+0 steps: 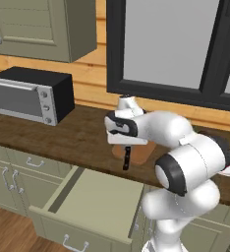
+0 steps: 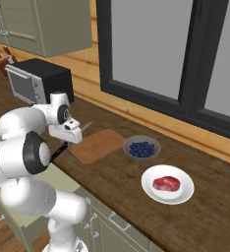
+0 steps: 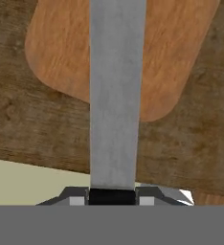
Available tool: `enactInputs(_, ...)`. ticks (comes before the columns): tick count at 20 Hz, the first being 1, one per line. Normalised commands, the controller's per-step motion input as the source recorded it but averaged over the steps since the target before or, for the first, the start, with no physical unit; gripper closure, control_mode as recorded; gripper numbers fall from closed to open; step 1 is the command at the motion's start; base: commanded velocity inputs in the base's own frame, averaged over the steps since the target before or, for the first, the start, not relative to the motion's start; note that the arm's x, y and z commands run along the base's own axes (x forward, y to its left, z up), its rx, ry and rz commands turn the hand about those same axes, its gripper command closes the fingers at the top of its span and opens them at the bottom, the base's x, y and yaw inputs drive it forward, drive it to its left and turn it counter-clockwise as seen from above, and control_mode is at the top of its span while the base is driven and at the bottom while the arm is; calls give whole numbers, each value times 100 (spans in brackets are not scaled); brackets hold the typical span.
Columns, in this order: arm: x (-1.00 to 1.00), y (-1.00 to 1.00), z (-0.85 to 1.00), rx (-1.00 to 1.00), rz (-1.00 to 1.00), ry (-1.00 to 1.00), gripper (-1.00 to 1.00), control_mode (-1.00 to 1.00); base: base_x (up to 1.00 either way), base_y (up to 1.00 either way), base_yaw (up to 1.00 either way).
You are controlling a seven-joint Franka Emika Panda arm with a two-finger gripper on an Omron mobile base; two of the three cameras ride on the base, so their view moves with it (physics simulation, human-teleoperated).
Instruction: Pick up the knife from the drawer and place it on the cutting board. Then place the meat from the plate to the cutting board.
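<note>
one knife (image 3: 116,95) clamped in our gripper (image 3: 112,195), above cutting board (image 3: 61,52) edge. risk we note: release here, handle overhangs counter, tips toward open drawer (image 1: 95,202).

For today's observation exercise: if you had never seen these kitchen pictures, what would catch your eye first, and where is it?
The big white robot arm stands out first, at the counter's front edge, its pincer shut on a knife whose grey blade reaches over the wooden cutting board. Next comes the red meat on a white plate to the right, beside a bowl of blue berries. Below the counter, a pale green drawer hangs open.
</note>
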Motion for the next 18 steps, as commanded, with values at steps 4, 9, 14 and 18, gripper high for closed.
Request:
enactInputs(4,60,-11,-1,0,-15,2,100,-100,0,0,0)
enactInputs(9,58,-25,-6,0,-12,0,100,-100,0,0,0)
enactInputs(14,42,-32,-34,0,-9,0,100,-100,0,0,0)
enactInputs(18,45,0,-65,-4,-7,0,100,-100,0,0,0)
